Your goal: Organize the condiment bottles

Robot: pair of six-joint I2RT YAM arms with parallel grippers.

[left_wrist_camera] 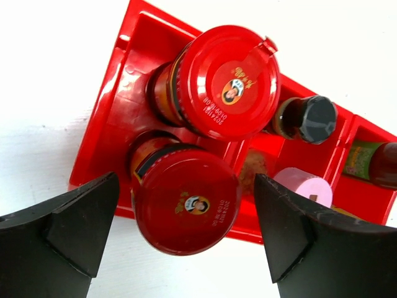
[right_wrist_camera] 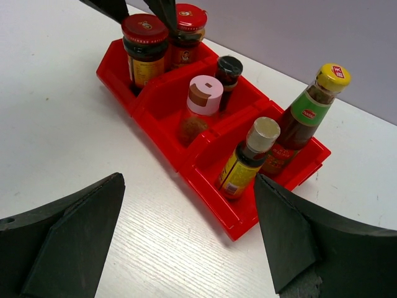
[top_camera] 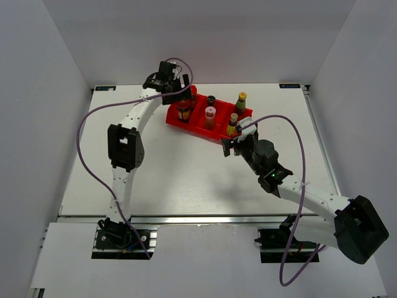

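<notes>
The red three-compartment tray stands at the table's back middle. Two squat red-lidded jars stand in its left compartment. The dark-capped bottle and pink-capped bottle stand in the middle one. The pale-capped bottle and yellow-capped bottle stand in the right one. My left gripper is open and empty just above the two jars, its jaws either side of the nearer lid. My right gripper is open and empty just in front of the tray's right end.
White enclosure walls stand at the left, back and right of the white table. Purple cables loop over both arms. The right arm's forearm lies across the table's right front.
</notes>
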